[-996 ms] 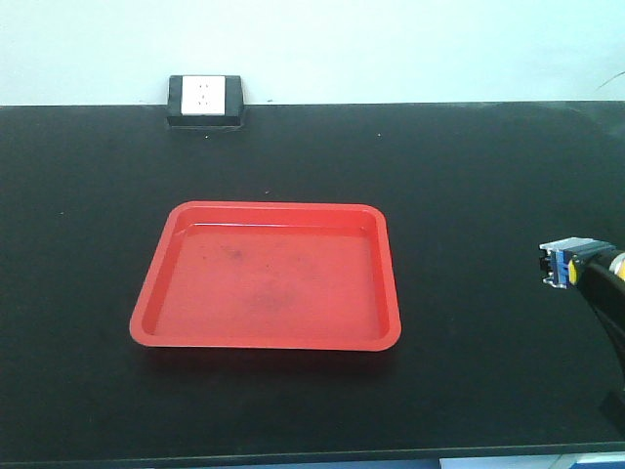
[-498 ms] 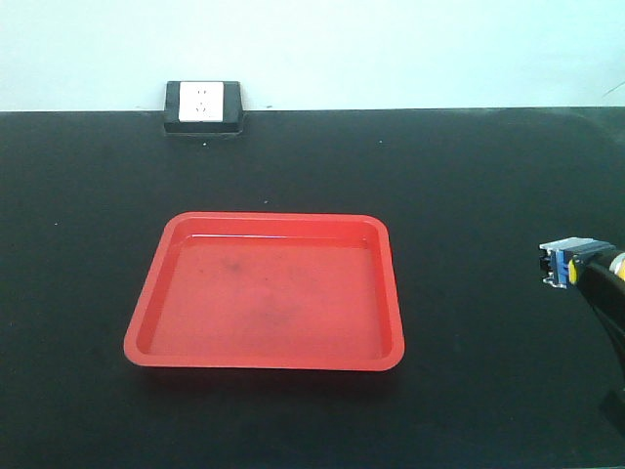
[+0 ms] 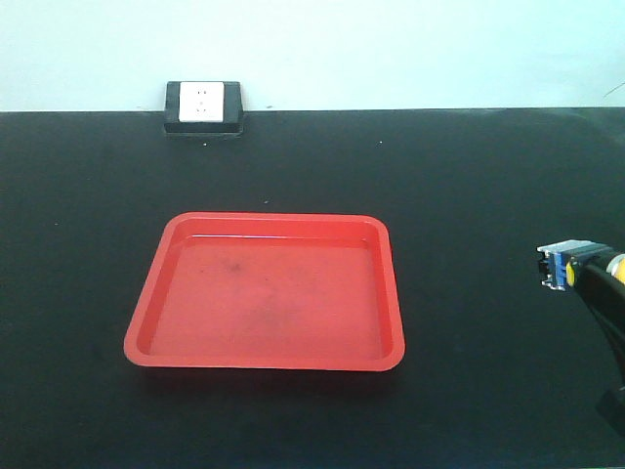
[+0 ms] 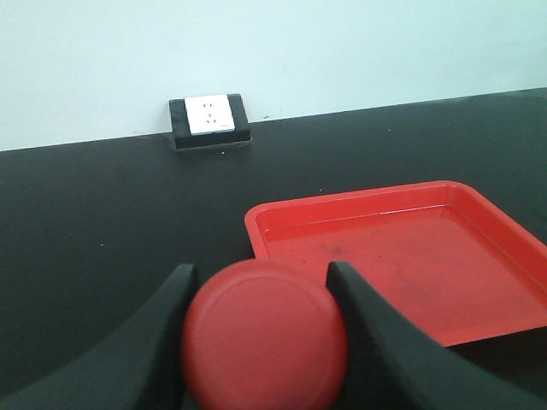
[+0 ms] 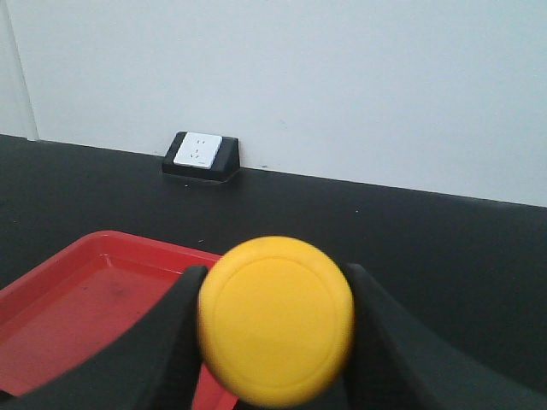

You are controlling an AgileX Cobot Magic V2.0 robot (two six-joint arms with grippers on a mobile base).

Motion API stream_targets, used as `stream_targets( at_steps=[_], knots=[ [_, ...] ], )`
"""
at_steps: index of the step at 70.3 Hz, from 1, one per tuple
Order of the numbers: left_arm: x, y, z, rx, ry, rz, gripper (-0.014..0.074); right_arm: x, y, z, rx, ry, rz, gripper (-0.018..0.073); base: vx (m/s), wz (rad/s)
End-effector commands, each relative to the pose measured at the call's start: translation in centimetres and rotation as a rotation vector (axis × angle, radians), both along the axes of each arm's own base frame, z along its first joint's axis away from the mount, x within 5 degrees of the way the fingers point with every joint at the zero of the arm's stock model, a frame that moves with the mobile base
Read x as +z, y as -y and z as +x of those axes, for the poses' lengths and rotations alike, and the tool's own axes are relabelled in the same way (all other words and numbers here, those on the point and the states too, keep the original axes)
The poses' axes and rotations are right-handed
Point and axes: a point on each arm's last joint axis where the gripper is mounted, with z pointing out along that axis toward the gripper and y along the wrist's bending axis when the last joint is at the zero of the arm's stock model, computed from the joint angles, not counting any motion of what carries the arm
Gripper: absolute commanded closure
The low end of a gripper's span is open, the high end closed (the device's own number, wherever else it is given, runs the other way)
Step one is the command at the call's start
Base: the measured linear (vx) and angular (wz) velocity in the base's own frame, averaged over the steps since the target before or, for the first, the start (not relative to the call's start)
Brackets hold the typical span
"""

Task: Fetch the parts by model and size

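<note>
1. A black desk [image 3: 469, 176] fills the front view and runs back to a pale wall [image 3: 391, 49].
2. A red tray [image 3: 273, 293] lies flat on the desk left of centre, its floor bare but for faint dark smudges. The frame edge cuts off its right corner in the left wrist view, and the right wrist view shows only part of it.
3. The right hand [image 5: 273, 272] pinches the yellow switch [image 5: 275, 320], with a black finger [image 5: 385, 342] pressed to each side of the round cap. The cap faces the wrist camera and hides the base behind it. The tray lies beyond and to the left.
4. In the front view the right hand enters at the right edge, mostly cut off. The switch's blue-and-grey base juts left from it, pointing toward the tray but well apart from it. It hangs clear of the desk.
5. The left hand [image 4: 259, 275], seen only from its own wrist camera, pinches the red switch [image 4: 263, 335], black fingers [image 4: 154, 333] closed on either side of the cap. The cap fills the bottom of that view and hides its base. The tray lies beyond and to the right.
6. A white socket [image 3: 203, 102] in a black housing sits at the desk's back edge against the wall, behind the tray's left corner.
</note>
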Motion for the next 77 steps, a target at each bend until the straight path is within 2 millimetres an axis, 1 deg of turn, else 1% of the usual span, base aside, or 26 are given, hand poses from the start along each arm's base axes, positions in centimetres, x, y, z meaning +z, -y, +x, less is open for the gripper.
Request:
stream_targets(
  at_steps=[1,77],
  knots=[
    [1.44,0.18,0.06,-0.023,0.089,-0.017,0.0603,1.65,-0.18,0.06,0.017,0.100,0.019,0.0569,0.00,0.00],
    [1.54,0.21,0.06,-0.025,0.100,-0.021,0.0603,1.65,-0.18,0.06,0.017,0.100,0.019,0.0569,0.00,0.00]
  ],
)
